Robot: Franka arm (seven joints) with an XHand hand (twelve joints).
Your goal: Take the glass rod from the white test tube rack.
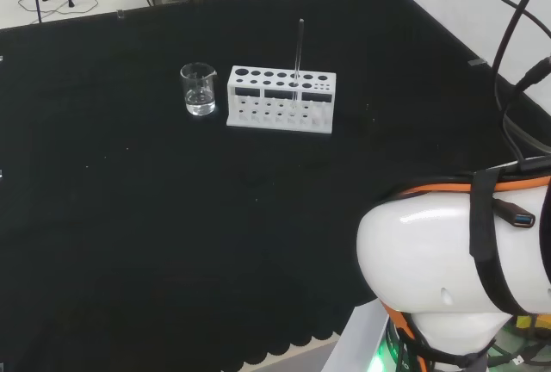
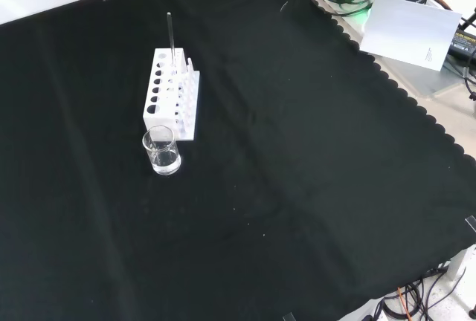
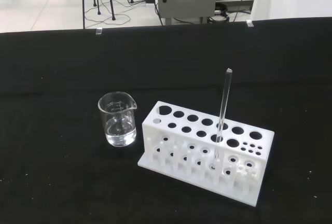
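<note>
Wrist view, glass rod (image 3: 223, 115) upright in rack (image 3: 207, 154)

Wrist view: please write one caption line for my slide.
A glass rod stands upright in a white rack, beside a beaker holding some clear liquid.

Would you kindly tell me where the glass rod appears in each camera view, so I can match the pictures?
Head view: the glass rod stands upright in the white test tube rack, upper centre.
Front view: rod rises from the rack's far end, upper left.
Wrist view: rod stands upright in the rack.
Shared landmark: the glass beaker beside the rack's other end.
</note>
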